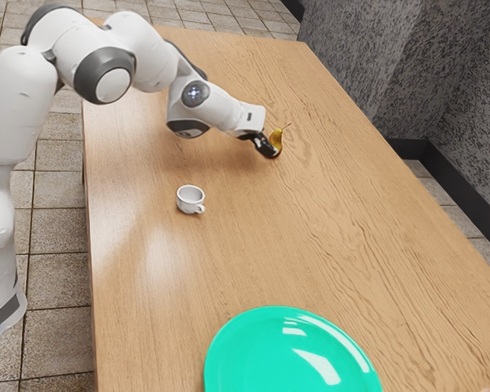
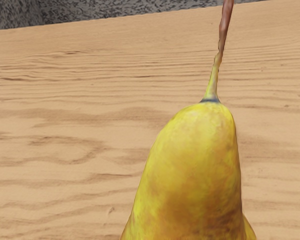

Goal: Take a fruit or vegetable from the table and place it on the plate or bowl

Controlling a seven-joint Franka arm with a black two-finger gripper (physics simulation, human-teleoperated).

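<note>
Table of light-brown grained wood, crossed from the exterior view's left by a white jointed robot arm. Round turquoise plate, set at the near edge, well apart from the rest. Small white handled cup, placed mid-table. Yellow stemmed pear, found far from the plate, touched by the black two-finger gripper; whether it is gripped cannot be told.
</note>
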